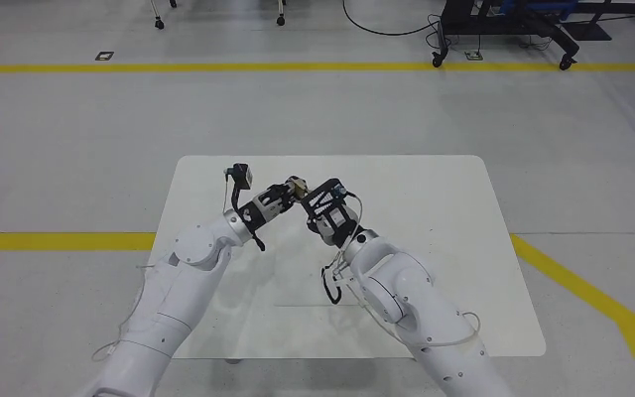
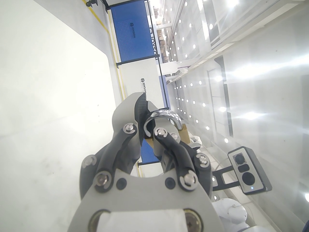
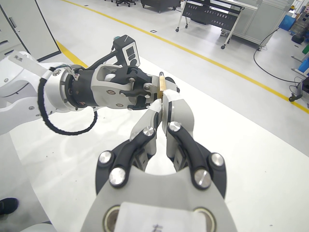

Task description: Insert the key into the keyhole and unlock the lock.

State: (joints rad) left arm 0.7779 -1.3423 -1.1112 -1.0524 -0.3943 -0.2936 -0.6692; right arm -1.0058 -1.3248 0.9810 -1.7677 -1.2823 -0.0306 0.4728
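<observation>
Printed dark, sideways, on blue pegboard panel (image 2: 131,31): short brand line, left unread. Printed dark on white panel (image 2: 144,83) beside it: similar line. Marked on white tape label (image 3: 157,218) at right gripper (image 3: 162,100) base: one dark character, cut off.

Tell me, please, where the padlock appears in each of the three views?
Top view: padlock where the two arms meet, over the table.
Left wrist view: padlock clamped in the left gripper, table beside it.
Right wrist view: padlock in the left gripper, above the table.
Shared landmark: the white table.
</observation>
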